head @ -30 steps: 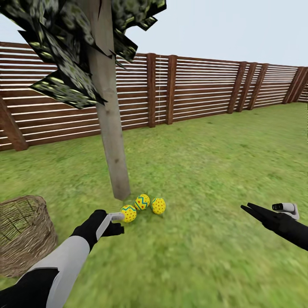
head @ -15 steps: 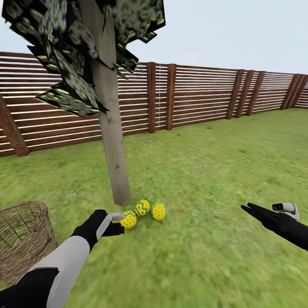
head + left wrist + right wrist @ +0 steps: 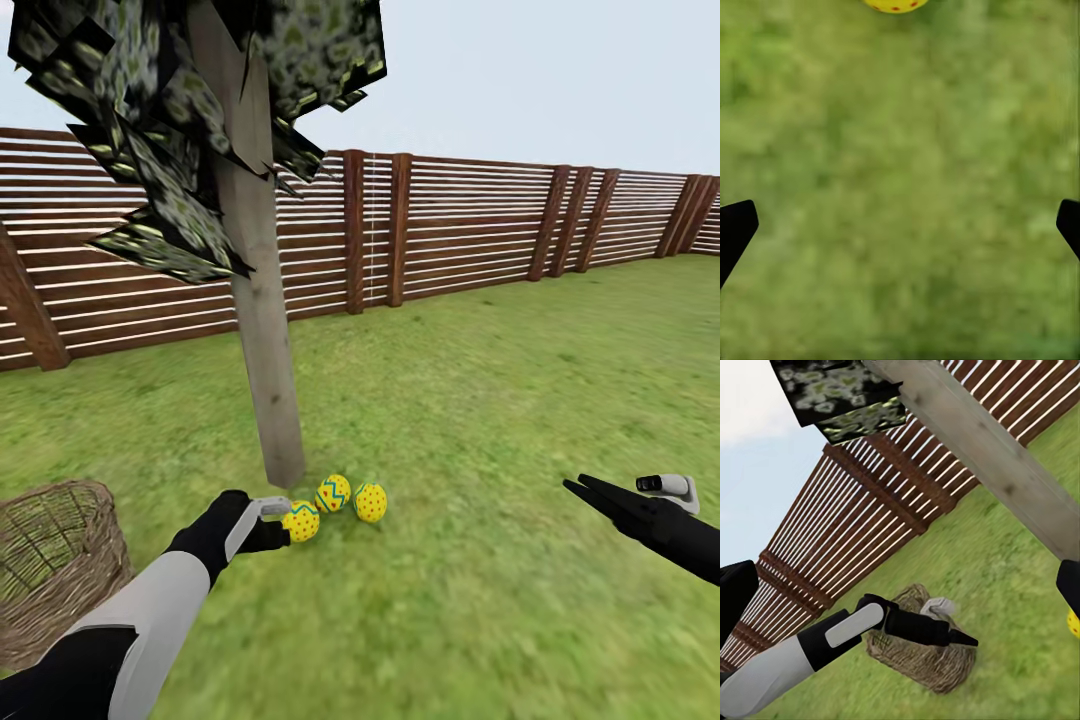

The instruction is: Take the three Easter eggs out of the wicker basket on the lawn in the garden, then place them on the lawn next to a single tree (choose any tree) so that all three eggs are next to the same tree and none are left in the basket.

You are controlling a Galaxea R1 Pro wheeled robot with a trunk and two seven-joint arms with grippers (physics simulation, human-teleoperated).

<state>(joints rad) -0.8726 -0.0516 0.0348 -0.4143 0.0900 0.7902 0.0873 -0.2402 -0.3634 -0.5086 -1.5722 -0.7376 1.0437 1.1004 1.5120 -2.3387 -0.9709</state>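
Observation:
Three yellow Easter eggs lie on the lawn (image 3: 470,420) at the foot of the tree (image 3: 266,350): one (image 3: 301,521) nearest my left gripper, one with blue zigzags (image 3: 333,493) and one with red dots (image 3: 370,502). My left gripper (image 3: 283,530) hovers just left of the nearest egg. In the left wrist view its fingertips (image 3: 736,225) stand far apart over bare grass, with a red-dotted egg (image 3: 896,4) beyond them. The wicker basket (image 3: 55,560) stands at the lower left. My right gripper (image 3: 580,490) is open in the air far to the right, holding nothing.
A brown slat fence (image 3: 470,220) bounds the garden behind the tree. Open grass stretches to the right and in front. The right wrist view looks across at my left arm (image 3: 847,630), the basket (image 3: 919,664) and the trunk (image 3: 997,457).
The whole picture has slid down a little, so the camera moved. Both arms keep their pose, and the eggs stay by the trunk.

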